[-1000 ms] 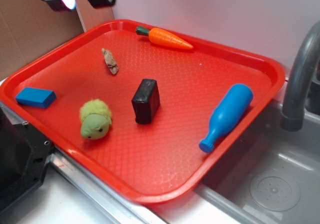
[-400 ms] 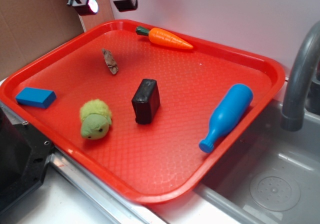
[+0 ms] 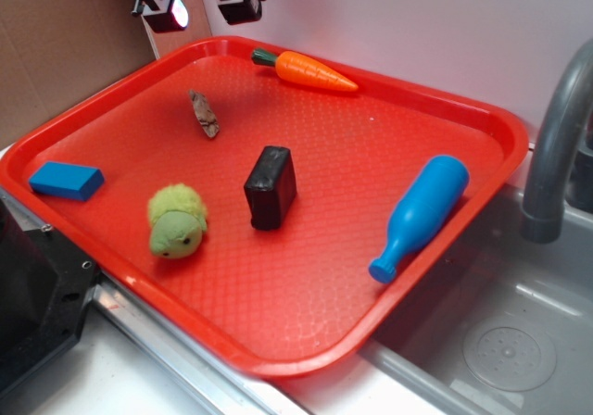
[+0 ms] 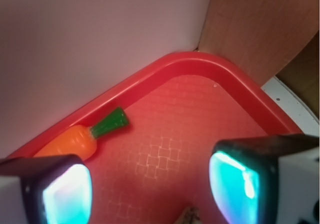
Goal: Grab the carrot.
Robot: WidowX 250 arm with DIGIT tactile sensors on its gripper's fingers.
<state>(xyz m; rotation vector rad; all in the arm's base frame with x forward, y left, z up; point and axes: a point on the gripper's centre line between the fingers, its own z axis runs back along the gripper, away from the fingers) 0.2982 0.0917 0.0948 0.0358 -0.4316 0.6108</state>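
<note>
Exterior view: the tool (image 3: 202, 9) hangs at the upper left of the frame, above the far corner of the red tray (image 3: 482, 119), with its two pads spread apart and nothing between them. The carrot (image 3: 306, 69) lies on its side at the top centre of the frame, just inside the tray's back rim and close to the white wall, stem cap toward the left and tip toward the right. The wrist view agrees: the carrot (image 4: 80, 138) sits at the lower left, hard by the rim, partly hidden behind the left pad (image 4: 62, 191).

The main risk, as I judge it, is that rim. The carrot is so near the raised edge that a pad coming down on the wall side may land on the lip or strike the wall instead of slipping behind the carrot. The carrot is glossy, round and tapered, so a pinch near the thin tip could squirt it out or roll it along the tray. A grasp across the thick orange body looks safer.

The small brown piece (image 3: 204, 113) is well to the carrot's lower left, and the black block (image 3: 271, 187), green plush (image 3: 177, 220), blue block (image 3: 65, 180) and blue bottle (image 3: 422, 213) are farther off, so none seems to interfere.
</note>
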